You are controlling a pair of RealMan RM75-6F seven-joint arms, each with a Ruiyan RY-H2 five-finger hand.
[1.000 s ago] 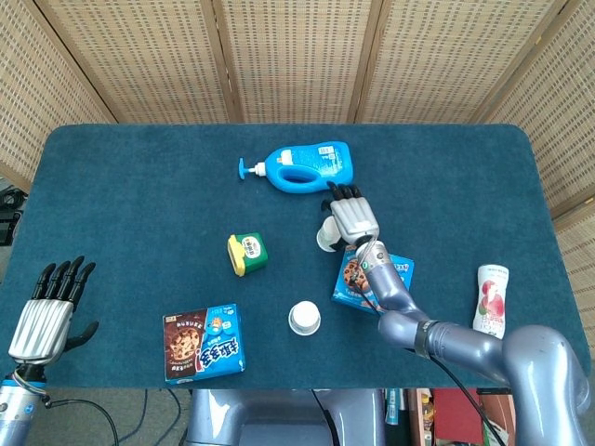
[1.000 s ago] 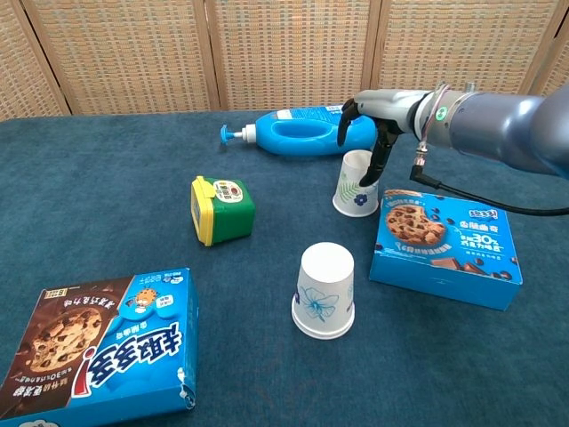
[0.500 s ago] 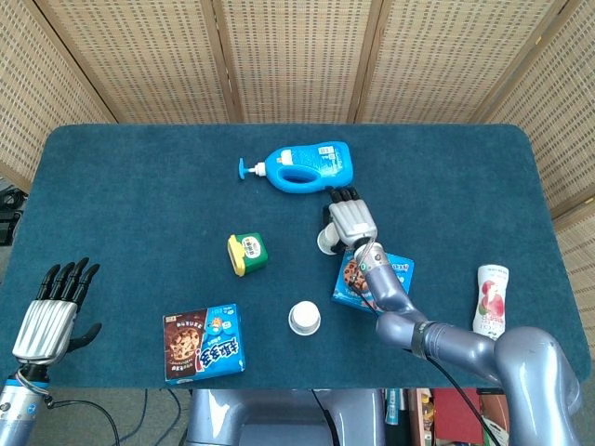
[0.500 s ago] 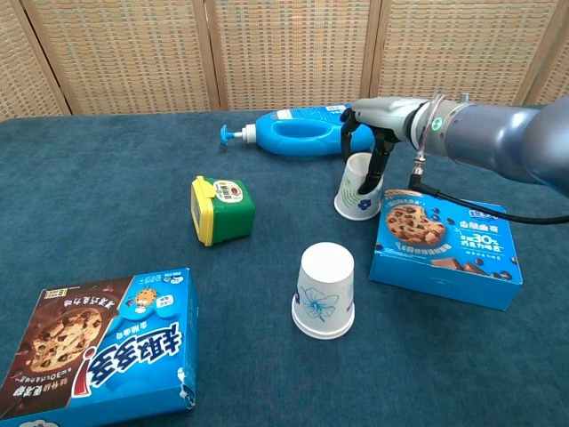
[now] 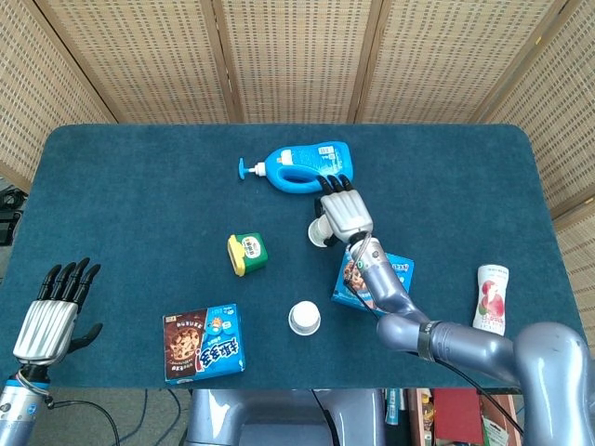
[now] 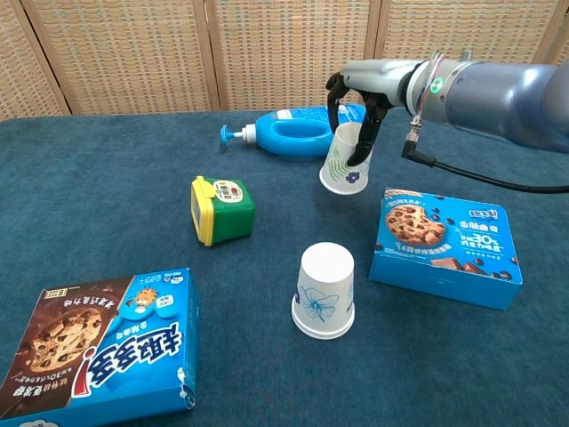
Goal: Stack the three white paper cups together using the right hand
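Note:
In the chest view my right hand (image 6: 363, 100) grips a white paper cup with a blue flower print (image 6: 343, 164) from above. The cup hangs mouth-down and tilted, clear of the table, in front of the blue pump bottle. The head view shows the same hand (image 5: 344, 214) with the cup (image 5: 321, 232) poking out at its left side. A second white cup (image 6: 324, 291) stands upside down on the cloth nearer the front edge, seen as cup (image 5: 304, 318) from above. I see no third cup on its own. My left hand (image 5: 51, 311) hovers at the front left corner, fingers spread, holding nothing.
A blue pump bottle (image 6: 293, 133) lies behind the held cup. A green and yellow tub (image 6: 222, 209) sits to the left. One cookie box (image 6: 444, 253) lies right of the standing cup, another (image 6: 98, 342) at the front left. A pink bottle (image 5: 491, 299) rests far right.
My right hand has lifted the cup off the table beside the cookie box and carried it up and to the left, tilting it. The left hand barely moved.

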